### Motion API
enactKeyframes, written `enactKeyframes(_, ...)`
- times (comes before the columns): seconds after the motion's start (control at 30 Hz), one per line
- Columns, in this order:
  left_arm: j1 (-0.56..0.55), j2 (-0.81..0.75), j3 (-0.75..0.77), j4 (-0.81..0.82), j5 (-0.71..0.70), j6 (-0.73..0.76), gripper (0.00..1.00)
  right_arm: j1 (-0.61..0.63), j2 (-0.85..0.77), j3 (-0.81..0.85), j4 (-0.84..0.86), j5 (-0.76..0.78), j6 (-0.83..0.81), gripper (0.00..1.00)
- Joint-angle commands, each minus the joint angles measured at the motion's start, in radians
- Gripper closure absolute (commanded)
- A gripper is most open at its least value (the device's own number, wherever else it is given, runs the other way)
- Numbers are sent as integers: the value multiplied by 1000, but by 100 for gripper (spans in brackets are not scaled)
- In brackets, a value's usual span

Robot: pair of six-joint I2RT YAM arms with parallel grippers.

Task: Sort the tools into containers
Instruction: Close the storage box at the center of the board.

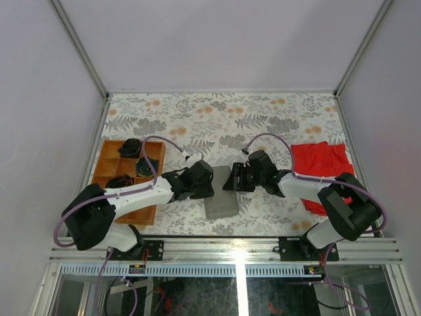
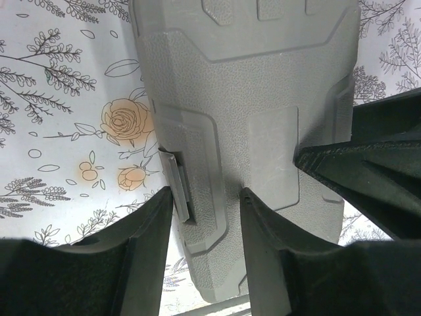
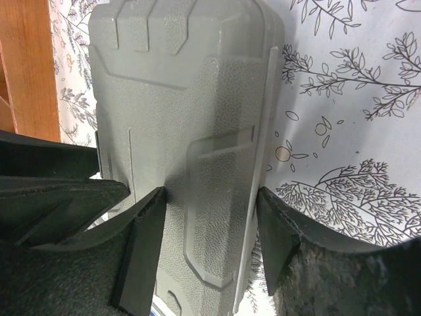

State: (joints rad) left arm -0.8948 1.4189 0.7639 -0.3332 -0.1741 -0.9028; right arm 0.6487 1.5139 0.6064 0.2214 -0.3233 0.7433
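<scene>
The grey case (image 1: 222, 201) lies closed on the table between both arms. It fills the left wrist view (image 2: 250, 79) and the right wrist view (image 3: 184, 99). My left gripper (image 1: 209, 181) is closed on the case's left edge by the latch (image 2: 176, 184). My right gripper (image 1: 231, 179) is closed on the case's right edge. The wooden tray (image 1: 105, 148) stands at the left with dark tools (image 1: 146, 166) in its compartments. No loose tool shows on the table.
A red cloth (image 1: 320, 161) lies at the right beside the right arm. The tray's wooden side (image 3: 26, 66) shows in the right wrist view. The table's front rail runs just below the case.
</scene>
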Motion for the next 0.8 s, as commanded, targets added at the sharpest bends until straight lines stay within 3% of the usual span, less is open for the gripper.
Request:
enactKeyframes(0.0,-31,76,10,-53,-34,18,75,15,51,-22,-4,-1,13,44)
enactKeyframes(0.27,-33,111,53,-62,-54,83,96,14,51,-14,-15,-5,4,44)
enactKeyframes(0.43,-33,108,71,-77,-69,104,96,14,20,0,-51,19,-13,44)
enactKeyframes(0.5,-33,87,81,-95,-100,108,91,14,-17,29,-108,49,-44,43)
enactKeyframes(0.7,-31,-35,133,-148,-196,132,58,14,-160,161,-296,188,-166,29)
enactKeyframes(0.77,-30,-85,147,-161,-231,145,51,14,-210,193,-335,235,-200,26)
